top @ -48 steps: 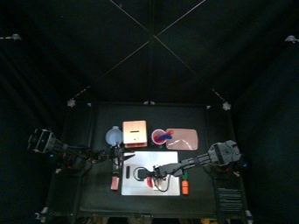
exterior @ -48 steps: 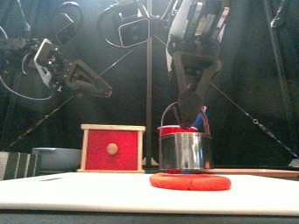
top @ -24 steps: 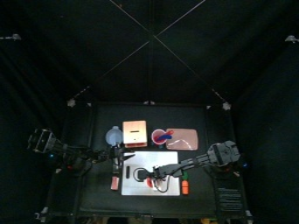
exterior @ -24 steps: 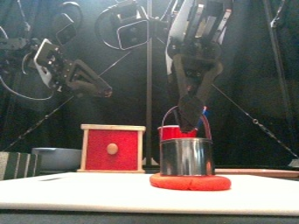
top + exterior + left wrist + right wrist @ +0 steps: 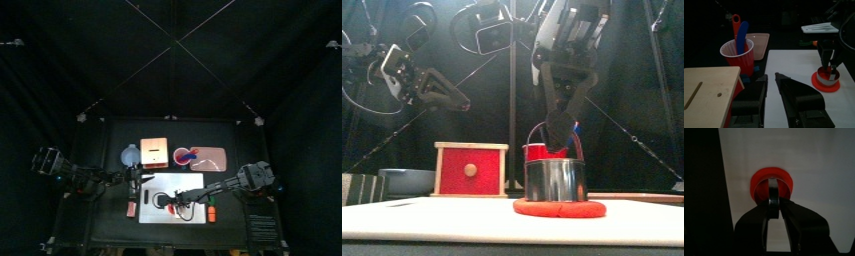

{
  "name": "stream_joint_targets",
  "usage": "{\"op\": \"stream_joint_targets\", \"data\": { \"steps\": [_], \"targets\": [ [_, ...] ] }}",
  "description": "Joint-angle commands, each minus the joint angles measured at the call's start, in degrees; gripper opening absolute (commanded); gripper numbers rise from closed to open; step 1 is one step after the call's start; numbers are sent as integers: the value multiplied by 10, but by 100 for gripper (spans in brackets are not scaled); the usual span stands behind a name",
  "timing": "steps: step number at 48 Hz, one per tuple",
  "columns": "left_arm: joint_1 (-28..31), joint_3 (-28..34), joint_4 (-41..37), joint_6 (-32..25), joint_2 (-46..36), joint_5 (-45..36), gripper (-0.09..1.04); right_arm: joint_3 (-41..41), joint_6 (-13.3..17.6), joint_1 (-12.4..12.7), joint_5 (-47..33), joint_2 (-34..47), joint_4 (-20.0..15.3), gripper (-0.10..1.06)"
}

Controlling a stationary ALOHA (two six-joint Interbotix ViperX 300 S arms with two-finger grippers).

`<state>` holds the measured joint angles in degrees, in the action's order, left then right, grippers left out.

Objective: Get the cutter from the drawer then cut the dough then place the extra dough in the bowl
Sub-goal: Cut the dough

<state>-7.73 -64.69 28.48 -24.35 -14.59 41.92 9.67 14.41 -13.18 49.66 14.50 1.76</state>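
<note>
A flat red dough disc (image 5: 559, 208) (image 5: 162, 199) lies on the white cutting board (image 5: 422, 220) (image 5: 195, 212). The round metal cutter (image 5: 553, 180) stands upright on the dough, its rim pressed into it. My right gripper (image 5: 556, 122) (image 5: 774, 210) comes straight down from above, shut on the cutter's wire handle. The left wrist view shows the cutter (image 5: 825, 75) on the dough (image 5: 826, 84). My left gripper (image 5: 771, 80) (image 5: 449, 95) hovers to the left, in front of the wooden box, jaws close together with nothing between them. The blue-grey bowl (image 5: 406, 180) (image 5: 130, 155) sits at the left.
The pale wooden box (image 5: 152, 152) has its red drawer front (image 5: 470, 170) closed. A red cup (image 5: 737, 55) holding a blue and a red toy knife stands behind the board, beside the pink tray (image 5: 217, 157) (image 5: 757, 42).
The right gripper lowered the cutter slightly, so its rim now meets the dough. The left arm has not moved.
</note>
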Motion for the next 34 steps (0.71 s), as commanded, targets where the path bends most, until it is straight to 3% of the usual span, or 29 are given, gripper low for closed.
{"op": "stream_joint_targets", "data": {
  "steps": [1, 18, 24, 28, 34],
  "targets": [
    [1, 11, 0, -1, -4, 4, 64, -9, 9, -6, -2, -19, 4, 75],
    [1, 18, 0, -1, -4, 4, 64, -4, 14, -20, -8, -67, 16, 75],
    [1, 20, 0, -1, -4, 4, 64, 23, 12, -21, -54, -97, 27, 75],
    [1, 20, 0, -1, -4, 4, 64, 53, 11, -26, -109, -123, 49, 75],
    [-4, 26, -1, -1, -4, 4, 64, 115, 17, -33, -206, -170, 109, 75]
  ]
}}
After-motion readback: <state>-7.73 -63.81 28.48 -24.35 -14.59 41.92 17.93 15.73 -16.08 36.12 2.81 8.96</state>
